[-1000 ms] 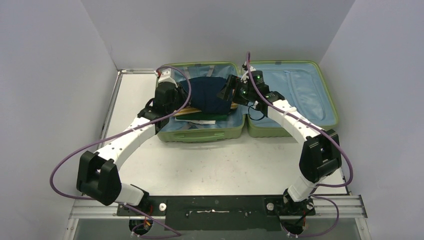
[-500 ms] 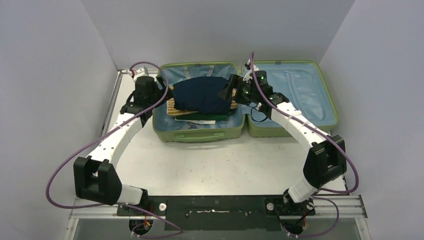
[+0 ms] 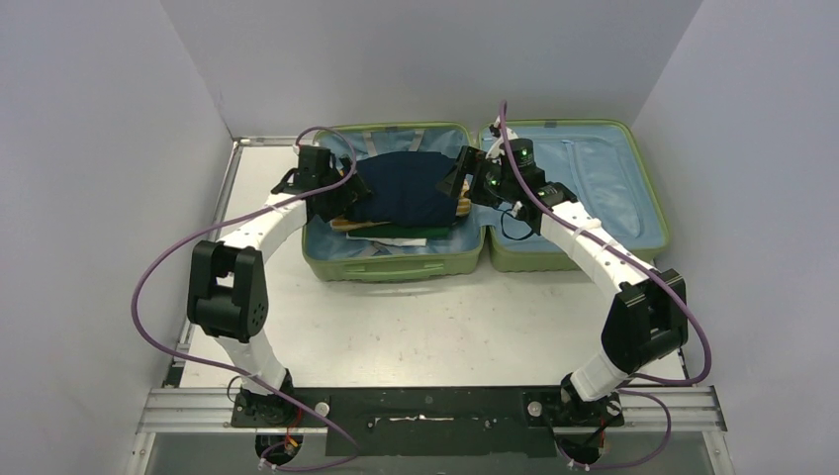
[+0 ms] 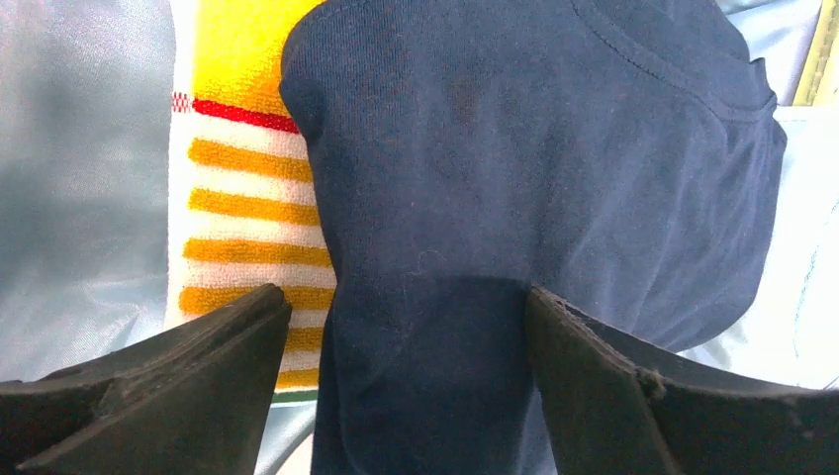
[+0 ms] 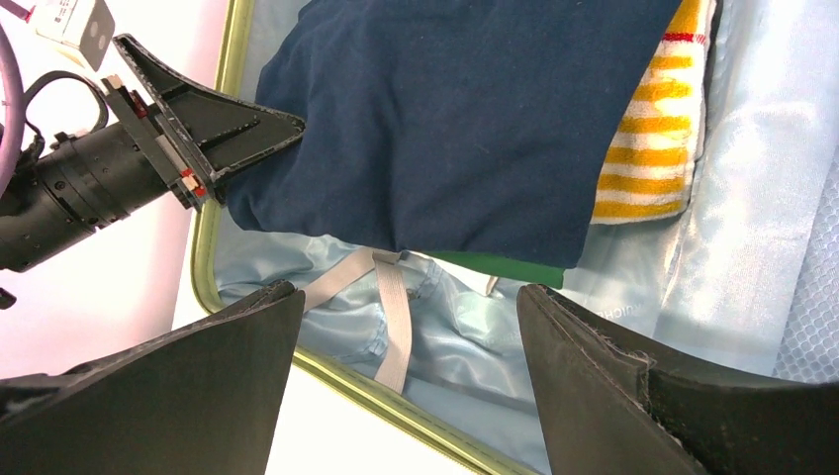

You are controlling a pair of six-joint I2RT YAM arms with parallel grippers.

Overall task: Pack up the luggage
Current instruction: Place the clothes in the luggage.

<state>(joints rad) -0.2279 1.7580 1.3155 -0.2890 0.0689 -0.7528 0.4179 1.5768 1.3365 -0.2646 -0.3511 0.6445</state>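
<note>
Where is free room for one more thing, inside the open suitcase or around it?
The right half of the light-green hard-shell suitcase shows only bare blue lining. The grey table is bare in front of it. The left half is crowded: navy cloth over a yellow-striped towel.

Scanning for writing now, and I can't read a single word, number or brand anywhere. On my right wrist view there's a faint line of pale print on the light-blue fabric lining (image 5: pixel 618 312) of the large light-green hard-shell suitcase (image 5: pixel 416 421). It's too small and washed out to make out. The small white block (image 5: pixel 79 25) in that view's top corner shows only two dark dots, no letters.
</note>
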